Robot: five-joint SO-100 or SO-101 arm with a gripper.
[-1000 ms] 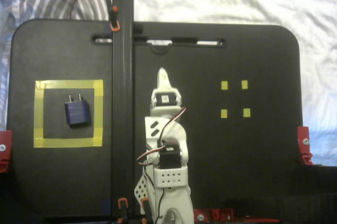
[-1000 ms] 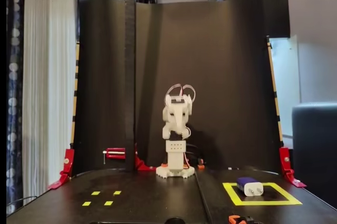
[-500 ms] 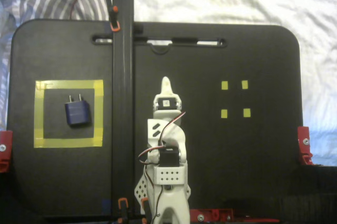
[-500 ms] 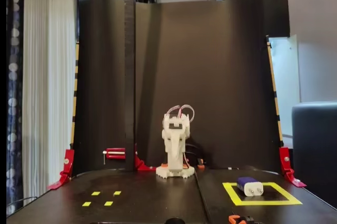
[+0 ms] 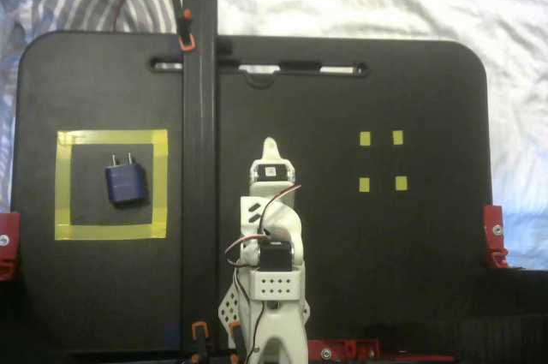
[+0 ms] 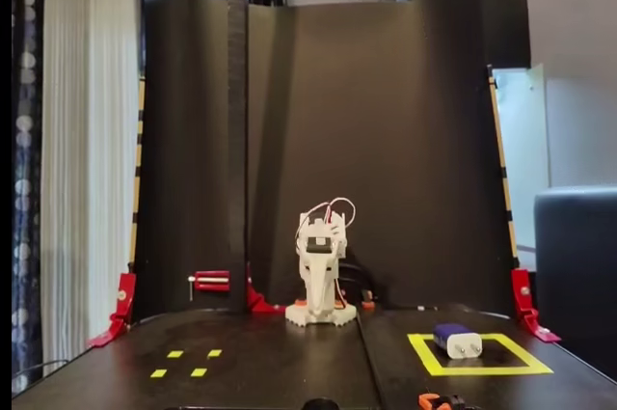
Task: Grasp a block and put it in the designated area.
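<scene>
The dark blue block (image 5: 126, 182) lies inside the designated area (image 5: 111, 137), a square of yellow tape at the left of the black board, with its two silver prongs pointing to the far edge. In the other fixed view the block (image 6: 456, 341) lies inside the yellow square (image 6: 421, 354) at the right, prongs toward the camera. My white gripper (image 5: 270, 145) is at the middle of the board, well apart from the block, empty, and its fingers look closed together. It also shows in the other fixed view (image 6: 318, 285), with the arm folded low.
A flat black strip lies between the arm and the yellow square. Small yellow marks (image 5: 366, 139) sit on the other side of the board. Red clamps (image 5: 494, 234) hold the board's edges. A tall black backdrop (image 6: 386, 140) stands behind the arm.
</scene>
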